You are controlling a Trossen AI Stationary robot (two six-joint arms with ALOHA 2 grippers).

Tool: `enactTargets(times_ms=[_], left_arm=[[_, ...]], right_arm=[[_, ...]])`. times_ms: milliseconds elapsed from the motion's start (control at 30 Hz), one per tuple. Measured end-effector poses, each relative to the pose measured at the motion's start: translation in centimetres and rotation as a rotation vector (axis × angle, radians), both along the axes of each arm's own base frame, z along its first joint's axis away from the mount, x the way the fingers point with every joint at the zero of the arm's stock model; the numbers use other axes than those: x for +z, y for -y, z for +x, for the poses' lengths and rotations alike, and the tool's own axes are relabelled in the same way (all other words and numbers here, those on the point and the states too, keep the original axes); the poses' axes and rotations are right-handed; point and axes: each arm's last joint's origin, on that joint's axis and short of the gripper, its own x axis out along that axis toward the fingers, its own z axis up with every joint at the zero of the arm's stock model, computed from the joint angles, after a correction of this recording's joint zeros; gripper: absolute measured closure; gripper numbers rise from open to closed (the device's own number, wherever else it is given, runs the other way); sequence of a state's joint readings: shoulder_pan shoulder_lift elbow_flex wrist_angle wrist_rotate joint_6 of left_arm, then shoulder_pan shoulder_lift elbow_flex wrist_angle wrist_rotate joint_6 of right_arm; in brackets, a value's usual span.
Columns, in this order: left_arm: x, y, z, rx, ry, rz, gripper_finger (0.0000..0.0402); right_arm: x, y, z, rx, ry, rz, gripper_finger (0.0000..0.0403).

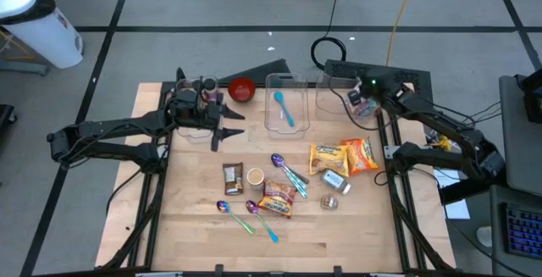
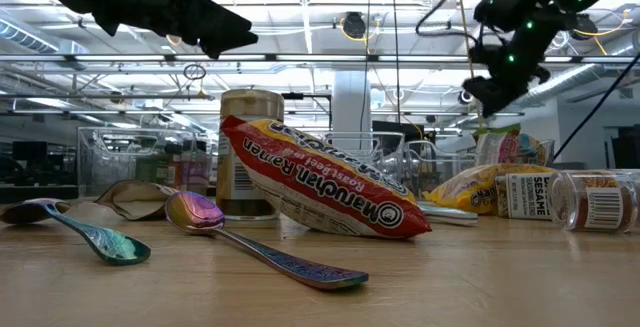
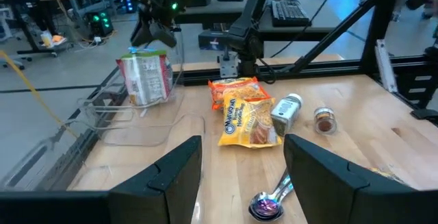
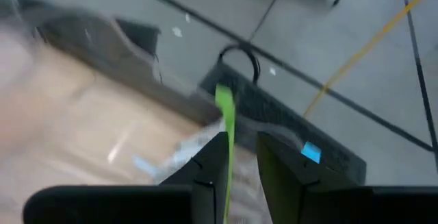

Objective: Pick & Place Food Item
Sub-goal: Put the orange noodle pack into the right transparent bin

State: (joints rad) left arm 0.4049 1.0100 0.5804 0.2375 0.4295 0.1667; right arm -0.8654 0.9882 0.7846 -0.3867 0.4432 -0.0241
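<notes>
A silvery food packet [image 3: 146,79] with green and red print hangs over a clear container [image 3: 126,118] at the table's far right, and my right gripper [image 3: 155,33] is shut on its top. In the high view the packet [image 1: 362,106] sits under that gripper [image 1: 366,96]. My left gripper [image 1: 222,133] hovers open at the far left of the table and holds nothing; its fingers [image 3: 179,162] frame the left wrist view. My right gripper pinches the packet's top edge [image 3: 152,51] between its two fingers, coming from above and slanting down. A green edge of the packet [image 4: 225,118] shows between the fingers. The packet hangs upright below them, its lower end at the container's rim.
A second clear container [image 1: 285,101] holds a blue spoon [image 1: 284,108], with a red bowl [image 1: 242,89] beside it. Mid-table lie ramen packs [image 1: 343,156], a Maruchan pack [image 1: 278,199], a sesame jar [image 1: 334,180], a spice jar [image 1: 329,202], a brown packet [image 1: 233,177] and several spoons [image 1: 288,171].
</notes>
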Motion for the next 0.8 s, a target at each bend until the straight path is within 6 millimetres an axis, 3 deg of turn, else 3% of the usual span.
enactTargets(times_ms=[333, 600, 800], left_arm=[[0.0, -0.3, 0.0, 0.087, -0.007, 0.023, 0.0186], [0.0, 0.1, 0.1, 0.070, -0.007, 0.020, 0.0186], [0.0, 0.8, 0.4, 0.034, -0.007, 0.019, 0.0186]], right_arm=[[2.8, -1.1, 2.7, 0.382, 0.486, 0.000, 0.0332], [3.4, -2.7, 4.5, 0.511, 0.591, 0.024, 0.0332], [2.0, -3.7, 5.6, 0.583, 0.657, -0.001, 0.0332]])
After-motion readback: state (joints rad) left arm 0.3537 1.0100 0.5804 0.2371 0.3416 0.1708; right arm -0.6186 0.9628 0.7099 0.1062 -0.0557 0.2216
